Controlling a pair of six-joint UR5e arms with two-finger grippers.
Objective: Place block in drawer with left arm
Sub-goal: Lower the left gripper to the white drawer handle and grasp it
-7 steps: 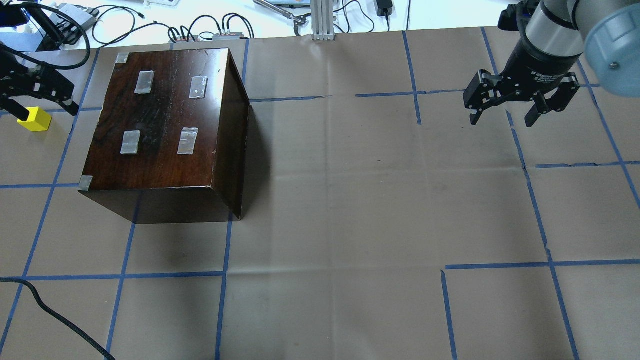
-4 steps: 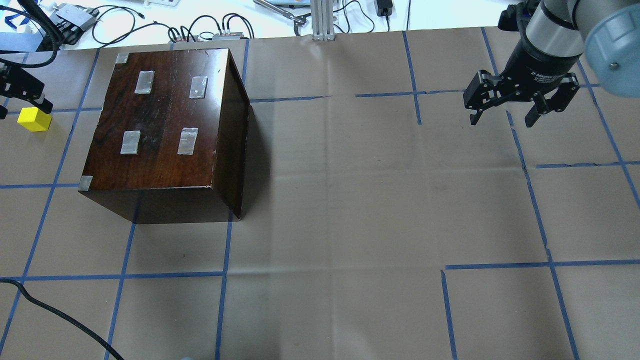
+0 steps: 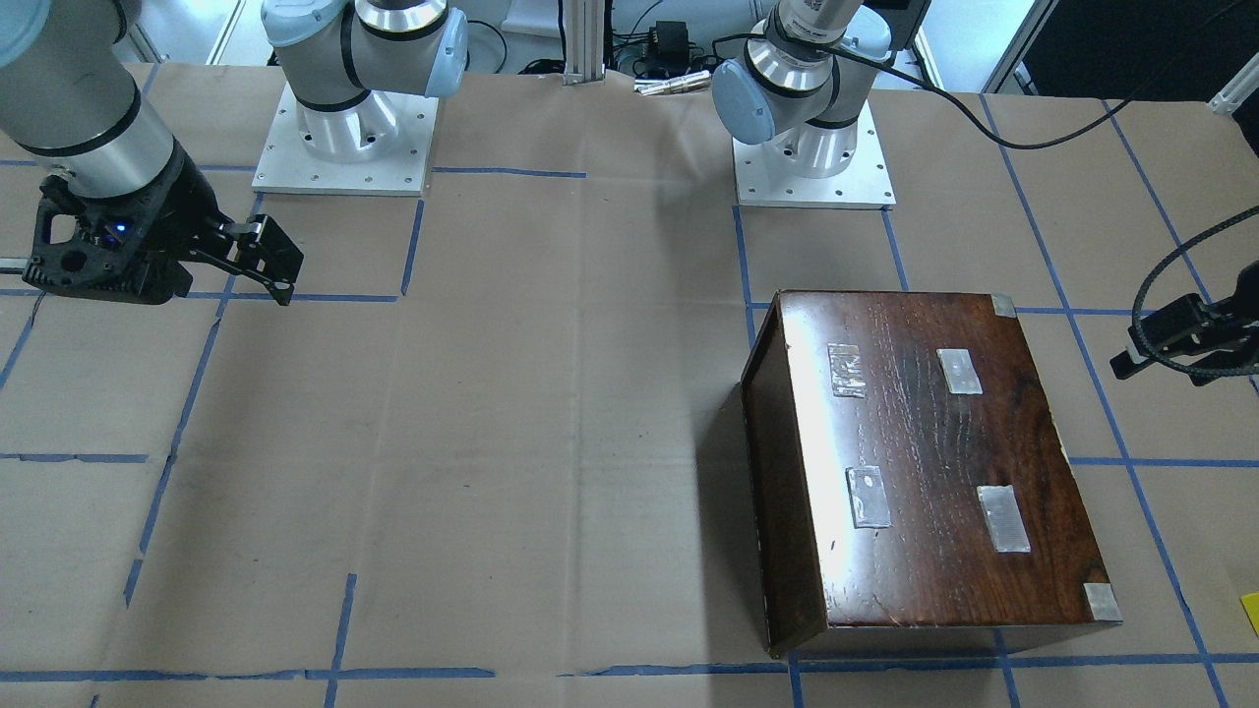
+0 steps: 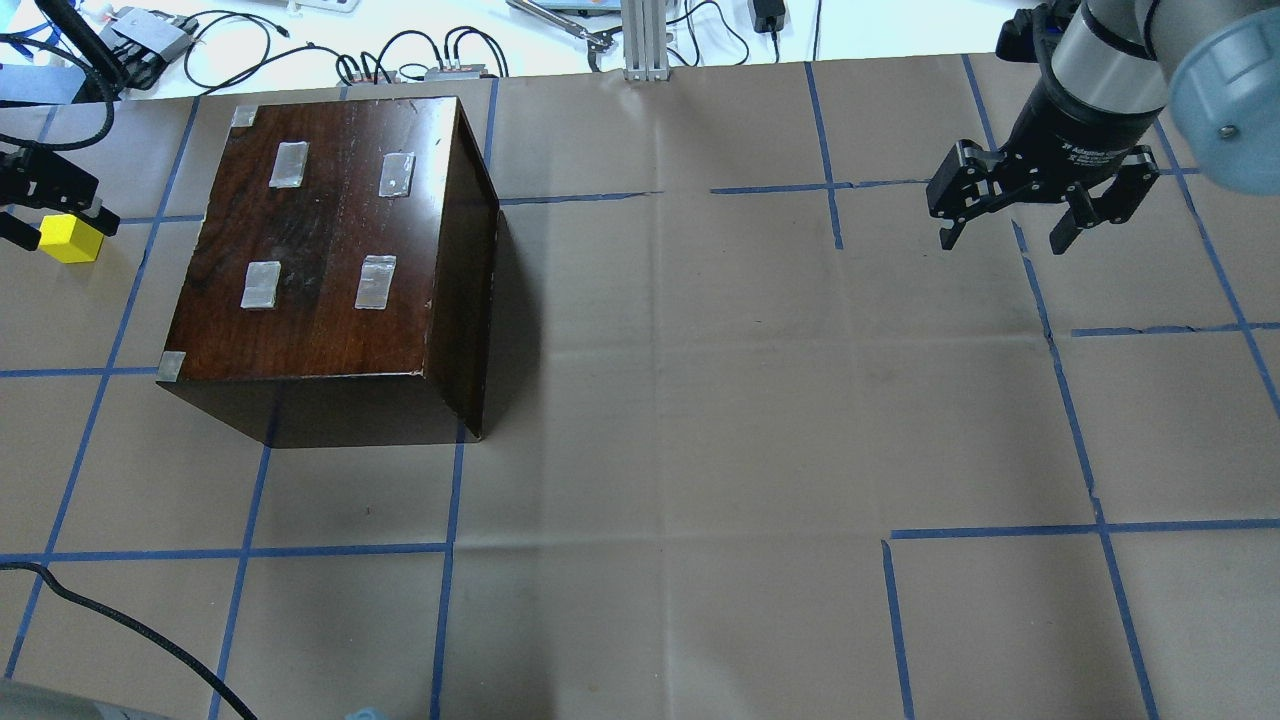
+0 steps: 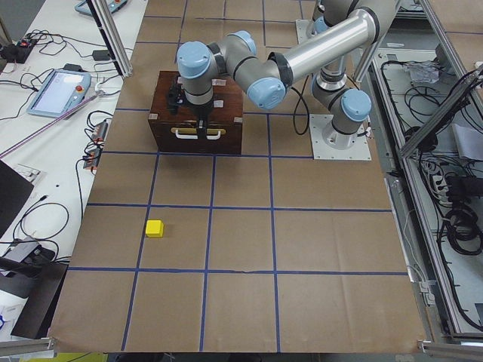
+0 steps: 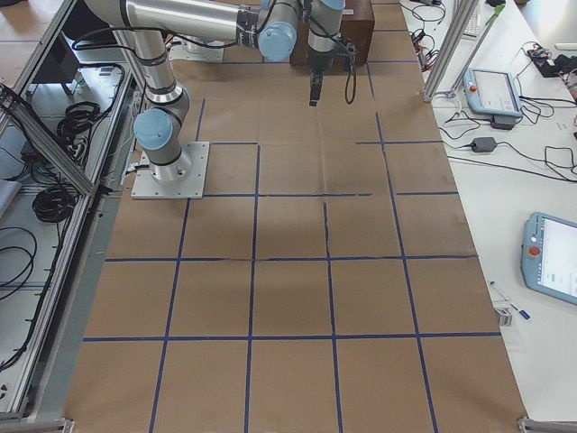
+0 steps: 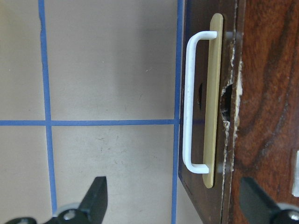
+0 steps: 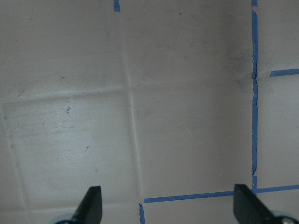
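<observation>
i've got the left tool (image 7: 175,200) hanging over the cabinet (image 4: 320,240), right at the edge of its handled side. its fingers are spread wide. on my wrist feed one finger sits over the cabinet's dark top and the other over the bench (image 4: 700,400) paper. the white handle (image 7: 189,102) runs between them, fixed on a pale strip down the cabinet's face.

the block (image 4: 70,238) lies on the bench out from that handled face, well apart from the cabinet and from the tool. from overhead it looks close to the fingers, but the left side camera shows it lying alone on the paper. the left arm (image 5: 302,56) reaches over the cabinet top.

the right tool (image 4: 1002,240) hangs far from the cabinet, on its side away from the handle, fingers parted over the paper.
</observation>
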